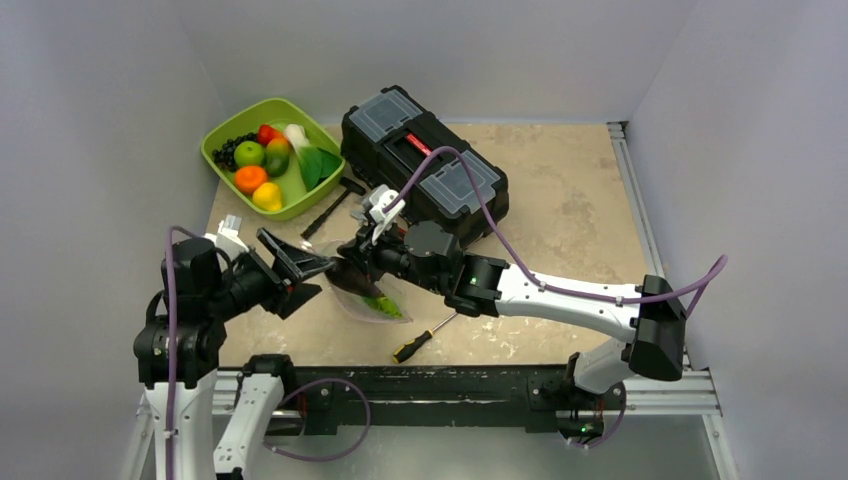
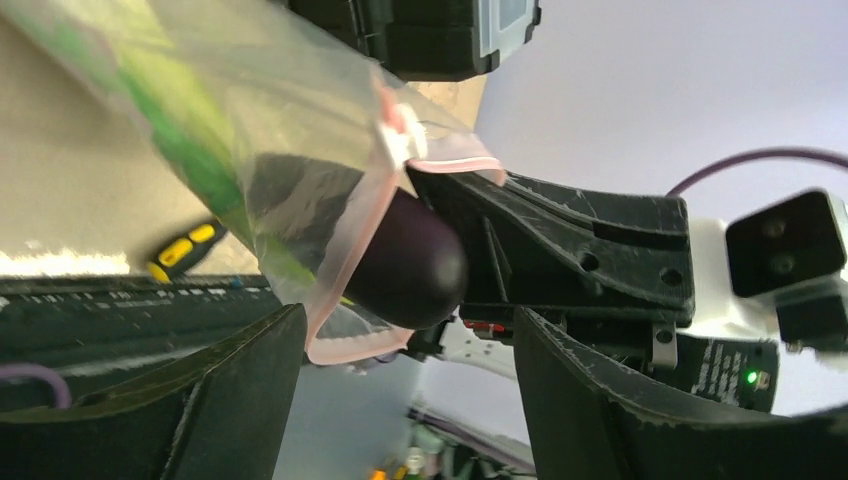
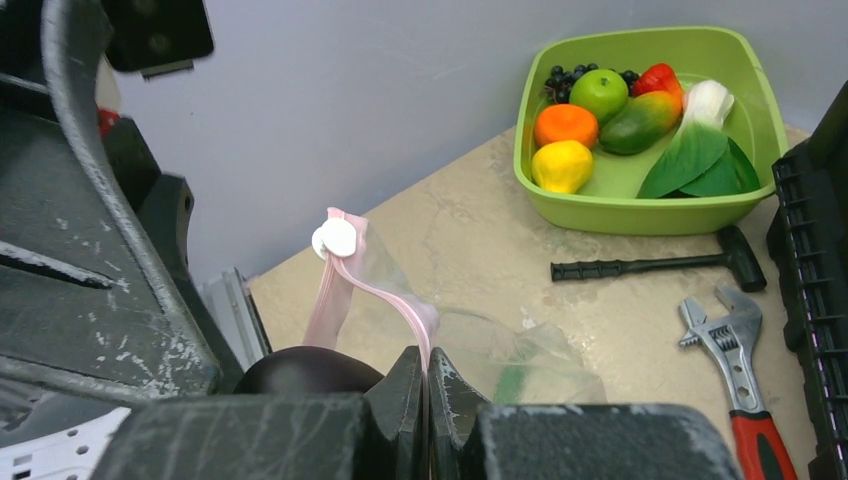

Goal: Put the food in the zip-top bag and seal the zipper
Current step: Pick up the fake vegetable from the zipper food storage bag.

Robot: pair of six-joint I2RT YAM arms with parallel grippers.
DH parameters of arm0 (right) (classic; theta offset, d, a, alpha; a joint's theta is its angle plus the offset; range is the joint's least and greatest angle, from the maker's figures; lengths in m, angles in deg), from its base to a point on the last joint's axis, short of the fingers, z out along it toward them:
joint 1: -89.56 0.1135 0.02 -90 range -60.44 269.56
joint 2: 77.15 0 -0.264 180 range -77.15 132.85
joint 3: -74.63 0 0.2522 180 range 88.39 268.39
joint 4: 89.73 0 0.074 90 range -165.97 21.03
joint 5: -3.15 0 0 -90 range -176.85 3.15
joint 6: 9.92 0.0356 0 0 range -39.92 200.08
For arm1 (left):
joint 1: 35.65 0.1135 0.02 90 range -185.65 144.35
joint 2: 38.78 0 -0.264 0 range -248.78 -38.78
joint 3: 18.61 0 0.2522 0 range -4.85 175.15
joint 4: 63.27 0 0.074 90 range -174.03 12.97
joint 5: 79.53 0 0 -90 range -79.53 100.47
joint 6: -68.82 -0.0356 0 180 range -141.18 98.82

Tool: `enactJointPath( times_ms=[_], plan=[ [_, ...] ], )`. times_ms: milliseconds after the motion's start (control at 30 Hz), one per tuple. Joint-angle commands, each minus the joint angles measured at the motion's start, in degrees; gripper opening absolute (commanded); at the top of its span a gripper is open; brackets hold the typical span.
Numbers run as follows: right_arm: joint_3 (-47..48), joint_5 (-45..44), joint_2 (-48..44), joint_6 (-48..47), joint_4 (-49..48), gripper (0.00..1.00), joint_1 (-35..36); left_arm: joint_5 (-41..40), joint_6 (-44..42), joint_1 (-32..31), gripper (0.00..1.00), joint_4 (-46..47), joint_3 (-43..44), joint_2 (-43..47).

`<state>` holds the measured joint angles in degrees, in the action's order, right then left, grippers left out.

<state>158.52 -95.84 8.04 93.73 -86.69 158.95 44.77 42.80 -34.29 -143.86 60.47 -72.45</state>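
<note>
The clear zip-top bag (image 1: pixel 378 298) hangs from my right gripper (image 3: pixel 427 365), which is shut on the pink zipper (image 3: pixel 385 292) at the bag's mouth edge. A dark purple eggplant (image 2: pixel 410 262) sits half inside the bag's mouth, its round end sticking out. Green food (image 2: pixel 185 150) lies deeper in the bag. My left gripper (image 2: pixel 400 400) is open just short of the eggplant, with nothing between its fingers. More food lies in the lime-green tray (image 1: pixel 225 170): green apple (image 3: pixel 598 92), orange (image 3: pixel 565 125), yellow fruit (image 3: pixel 562 165).
A black toolbox (image 1: pixel 425 165) stands behind the bag. A hammer (image 3: pixel 650 265) and a wrench (image 3: pixel 735 350) lie between tray and toolbox. A yellow-handled screwdriver (image 1: pixel 420 340) lies near the table's front edge. Grey walls close in left and right.
</note>
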Motion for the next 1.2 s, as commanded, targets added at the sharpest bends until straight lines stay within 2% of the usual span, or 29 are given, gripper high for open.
enactJointPath(
  times_ms=[0,67,167,300,467,600,767,1033,1167],
  plan=[
    [3.3,1.0,0.2,1.0,-3.1,0.0,0.2,2.9,-13.7,-0.6,0.7,3.2,1.2,-2.9],
    [3.3,1.0,0.3,1.1,-3.0,0.0,0.2,2.6,-14.6,-2.5,0.65,3.9,0.3,-3.7],
    [3.2,0.7,0.3,1.1,-2.9,0.0,0.2,-4.2,-19.0,-7.3,0.64,6.0,1.9,-1.9],
    [3.1,1.3,0.6,1.6,-3.1,0.0,0.2,-4.1,-26.8,-8.4,0.64,9.1,4.0,-1.4],
    [4.1,1.6,1.2,1.6,-2.2,0.0,0.2,-8.8,-43.7,-8.7,0.61,11.5,5.0,0.5],
    [4.7,1.8,1.4,1.5,-0.8,0.0,-0.1,-3.3,-52.8,-8.7,0.6,24.3,-2.5,6.8],
    [4.8,2.7,1.6,2.1,-0.5,0.0,-0.3,2.7,-56.4,-8.7,0.55,29.5,-7.1,8.0],
    [5.3,3.4,2.4,2.6,-0.7,0.0,-0.4,6.7,-57.8,-8.7,0.48,28.9,-8.7,4.7],
    [5.6,3.4,2.5,2.5,-0.6,0.0,-0.5,5.5,-59.5,-8.7,0.51,25.7,-9.1,5.0]
  ],
)
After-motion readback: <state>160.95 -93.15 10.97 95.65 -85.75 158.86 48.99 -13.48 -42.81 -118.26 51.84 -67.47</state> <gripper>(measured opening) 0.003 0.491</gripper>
